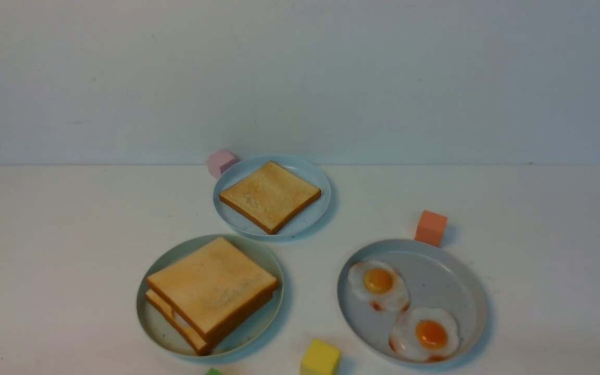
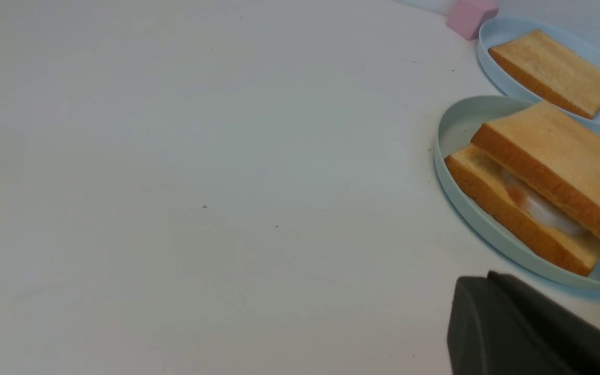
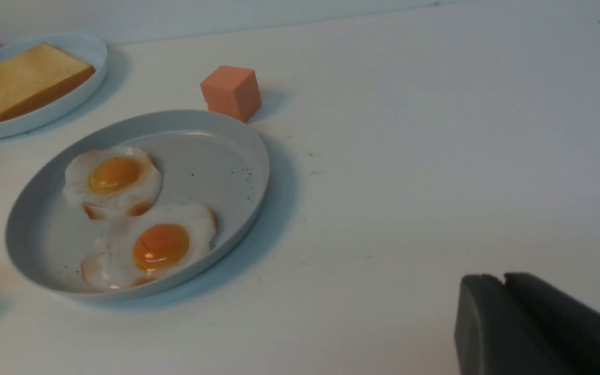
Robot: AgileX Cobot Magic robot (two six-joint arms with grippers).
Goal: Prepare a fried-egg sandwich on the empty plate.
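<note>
Two toast slices [image 1: 211, 291] on mint plate [image 1: 157, 323]; no writing legible.

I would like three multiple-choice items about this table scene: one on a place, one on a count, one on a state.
1. Where is the orange cube?
A. On the light-blue plate
B. Beside the far rim of the grey-blue plate
C. Under the sandwich

2. How many fried eggs lie on the grey-blue plate?
A. One
B. Two
C. Four

3. What is the state of the mint-green plate?
A. Bare
B. Holding only one toast slice
C. Holding a stacked sandwich

Answers: 1 B, the cube stands on the table at that rim. 2 B, two yolks show. 3 C, the left wrist view shows egg white between two slices.
</note>
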